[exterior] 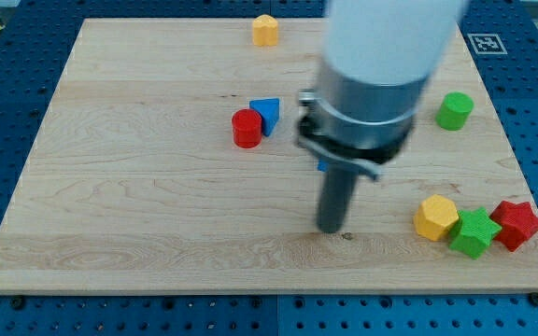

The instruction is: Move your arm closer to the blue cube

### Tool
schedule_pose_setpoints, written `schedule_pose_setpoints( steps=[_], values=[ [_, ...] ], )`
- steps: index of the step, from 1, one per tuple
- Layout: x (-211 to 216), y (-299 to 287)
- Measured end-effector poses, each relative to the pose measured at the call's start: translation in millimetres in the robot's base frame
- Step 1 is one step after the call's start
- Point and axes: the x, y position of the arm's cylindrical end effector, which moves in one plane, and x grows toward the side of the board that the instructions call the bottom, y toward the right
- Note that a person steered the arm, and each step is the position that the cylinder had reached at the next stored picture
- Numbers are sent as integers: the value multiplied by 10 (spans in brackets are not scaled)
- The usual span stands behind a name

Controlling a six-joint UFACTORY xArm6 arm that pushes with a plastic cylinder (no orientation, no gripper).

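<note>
My tip [331, 229] rests on the wooden board [138, 205], below the view's centre and slightly to its right. A small sliver of a blue block [322, 166] shows just left of the rod, above the tip. The arm hides most of it, so I cannot make out its shape. Another blue block [267, 113], wedge-like, sits up and to the left of the tip, touching a red cylinder [247, 128].
A yellow-orange heart-shaped block [265, 30] sits near the view's top edge. A green cylinder [454, 110] is at the right. A yellow hexagonal block [435, 217], a green star [474, 233] and a red star [516, 224] cluster at the bottom right.
</note>
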Motion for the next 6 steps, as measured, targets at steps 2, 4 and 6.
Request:
schedule_pose_setpoints(
  steps=[2, 4, 6],
  values=[
    [-750, -347],
    [-979, -94],
    [-979, 436]
  ],
)
